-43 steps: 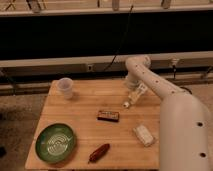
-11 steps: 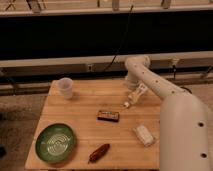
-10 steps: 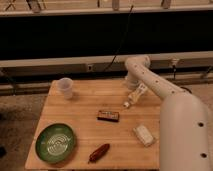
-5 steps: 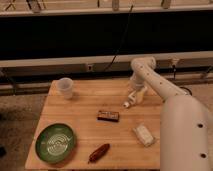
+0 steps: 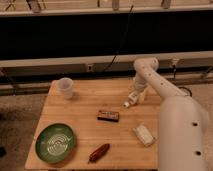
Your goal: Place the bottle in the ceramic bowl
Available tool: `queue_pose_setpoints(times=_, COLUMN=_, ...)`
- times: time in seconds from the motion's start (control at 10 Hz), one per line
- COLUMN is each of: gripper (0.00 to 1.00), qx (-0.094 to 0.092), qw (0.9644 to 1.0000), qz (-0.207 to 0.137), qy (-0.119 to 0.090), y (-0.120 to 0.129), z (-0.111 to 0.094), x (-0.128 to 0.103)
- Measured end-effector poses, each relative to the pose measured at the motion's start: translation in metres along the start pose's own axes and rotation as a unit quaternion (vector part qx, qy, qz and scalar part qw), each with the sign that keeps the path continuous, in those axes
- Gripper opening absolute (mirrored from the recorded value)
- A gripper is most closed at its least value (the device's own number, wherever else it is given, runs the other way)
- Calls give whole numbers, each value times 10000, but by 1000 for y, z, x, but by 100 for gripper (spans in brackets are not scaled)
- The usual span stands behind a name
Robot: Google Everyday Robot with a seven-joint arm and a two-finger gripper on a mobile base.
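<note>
The bottle (image 5: pixel 130 100) is small and whitish-cream. It lies tilted on the wooden table (image 5: pixel 85 107) near the far right edge. My gripper (image 5: pixel 137 95) is at the end of the white arm (image 5: pixel 150 75), right at the bottle's upper end; whether it touches the bottle cannot be told. The ceramic bowl (image 5: pixel 56 142) is green with pale rings inside and sits empty at the table's front left corner, far from the gripper.
A translucent plastic cup (image 5: pixel 65 87) stands at the back left. A dark flat bar (image 5: pixel 109 115) lies mid-table. A reddish-brown object (image 5: pixel 99 152) lies near the front edge. A white rectangular block (image 5: pixel 144 135) lies front right, beside my white body (image 5: pixel 182 135).
The arm's upper joint has shifted a little to the right. The bottle stays at about the same spot on the table. Nothing else has moved.
</note>
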Motion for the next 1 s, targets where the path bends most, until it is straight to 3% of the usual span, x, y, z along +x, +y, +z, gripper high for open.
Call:
queue_pose_setpoints(times=0.3, gripper=17, qx=16, qw=10000, qz=-6, qy=-54, y=1, z=-3, x=0)
queue_pose_setpoints(times=0.5, gripper=2, qx=8, qw=10000, qz=-4, qy=-79, y=2, z=-8, x=-1)
queue_pose_setpoints(times=1.0, gripper=0, qx=146, qw=9998, qz=-66, qy=-109, y=-6, z=-67, x=-22)
